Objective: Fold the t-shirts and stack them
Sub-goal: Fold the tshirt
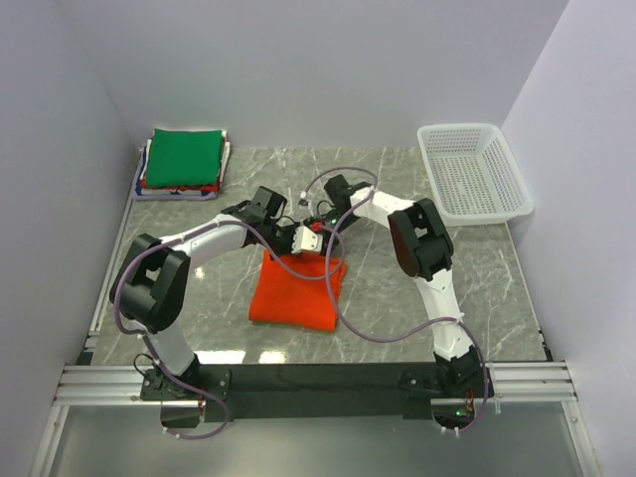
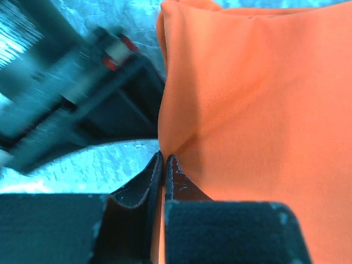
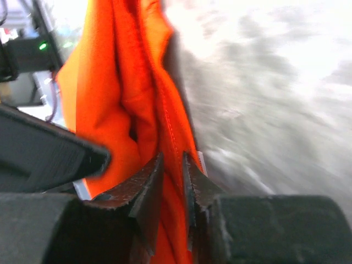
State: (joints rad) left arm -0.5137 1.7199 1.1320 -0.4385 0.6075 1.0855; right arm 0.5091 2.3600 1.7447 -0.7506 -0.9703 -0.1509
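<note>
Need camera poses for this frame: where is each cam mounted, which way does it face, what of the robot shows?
Top external: above and behind the bases, looking down at the table; the left arm and right arm show whole, plus the orange t-shirt, green-topped stack and basket.
Left wrist: on the left arm, looking along the left jaws, shut on the shirt's edge; blurred dark hardware beyond.
Right wrist: on the right arm, looking along the right jaws, pinching a fold of the shirt; blurred table behind.
Shared: all three show the orange t-shirt.
</note>
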